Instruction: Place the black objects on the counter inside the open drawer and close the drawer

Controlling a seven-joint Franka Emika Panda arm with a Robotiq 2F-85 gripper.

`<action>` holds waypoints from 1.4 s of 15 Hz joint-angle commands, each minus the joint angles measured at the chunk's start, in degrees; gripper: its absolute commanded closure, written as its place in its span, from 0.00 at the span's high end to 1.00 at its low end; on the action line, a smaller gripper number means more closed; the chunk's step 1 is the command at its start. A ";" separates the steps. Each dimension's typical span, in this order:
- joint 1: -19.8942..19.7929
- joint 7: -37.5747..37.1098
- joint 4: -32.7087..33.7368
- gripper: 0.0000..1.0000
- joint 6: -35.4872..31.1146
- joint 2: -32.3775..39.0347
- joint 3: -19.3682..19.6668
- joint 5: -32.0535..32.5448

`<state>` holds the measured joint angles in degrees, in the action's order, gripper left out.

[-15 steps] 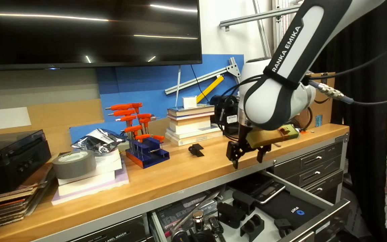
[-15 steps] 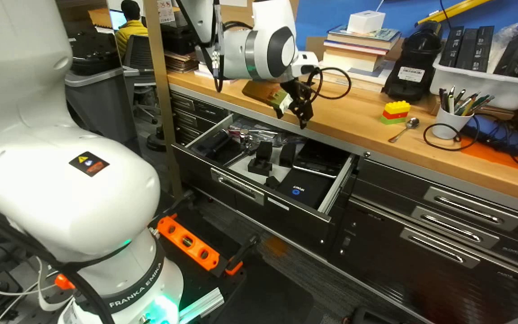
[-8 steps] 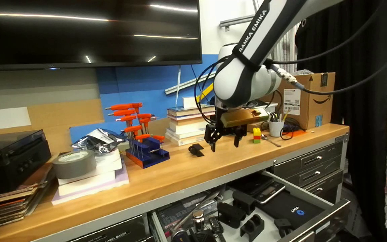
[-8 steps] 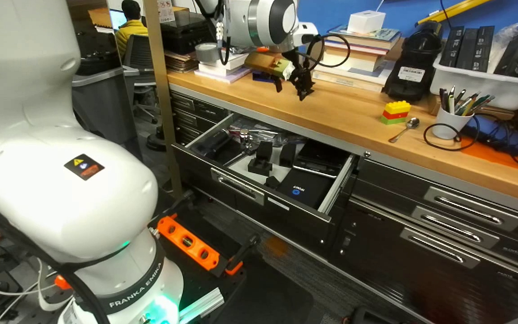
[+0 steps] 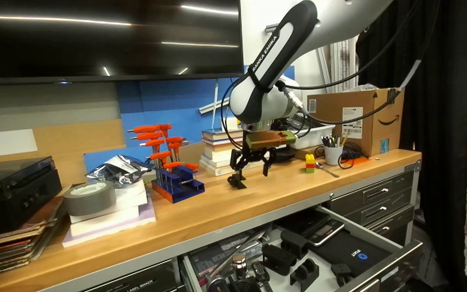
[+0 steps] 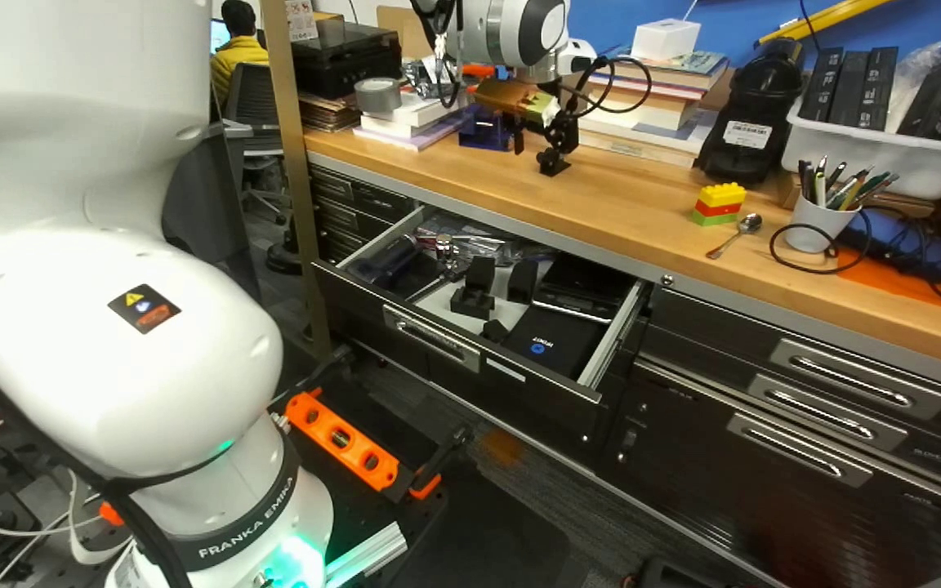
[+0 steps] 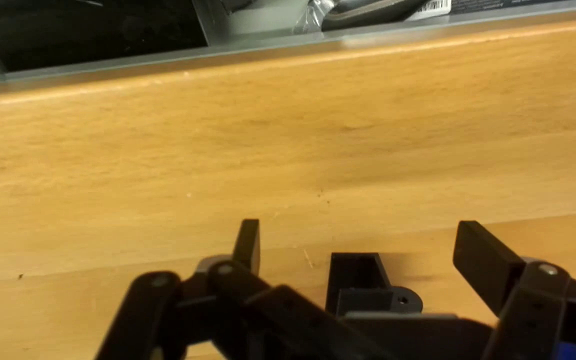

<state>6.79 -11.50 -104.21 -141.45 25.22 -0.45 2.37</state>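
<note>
Away from the open drawer (image 6: 548,407) swings the claw (image 7: 360,245), jaws spread, empty; in the wrist view the black piece (image 7: 363,290) on the worktop (image 7: 168,165) shows between them: grasping looks next.

Brand marks: FRANKA EMIKA, white on the dark band of the robot arm base (image 6: 246,523); RANKA EMIKA legible on the forearm link (image 5: 276,46).
Warning sticker (image 6: 144,309): yellow triangle sign, small print illegible; on the arm's white shoulder link (image 6: 111,376).
Flat black case (image 6: 566,336), inside the open drawer (image 6: 536,408): IFIXIT with round blue emblem, legible in both exterior views.
Closed drawer front (image 5: 152,275): LABEL MAKER.
Narrow drawer front (image 6: 940,451): GLOVES AND, remainder cut by frame edge.
Lower drawer front (image 6: 899,490): PARTS, faint.
Cardboard box (image 5: 387,105): curved smile-arrow mark; white label (image 5: 352,121), text illegible.
Tall black device (image 6: 744,98): white label, illegible.
Dark printed package (image 7: 483,5), wrist view: barcode, digits illegible.
</note>
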 commanded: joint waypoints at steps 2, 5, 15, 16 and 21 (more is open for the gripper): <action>-1.49 2.84 12.25 1.00 3.80 7.49 -1.34 -3.02; -1.84 2.84 15.61 1.00 2.29 10.01 -1.14 -3.49; -2.18 2.08 23.73 1.00 0.34 17.52 -0.72 -3.46; -2.07 2.00 24.52 1.00 0.51 18.25 -0.67 -3.38; -1.64 1.76 27.39 1.00 1.12 21.02 -0.39 -3.06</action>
<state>4.95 -10.15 -80.93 -141.00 43.86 -0.74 0.07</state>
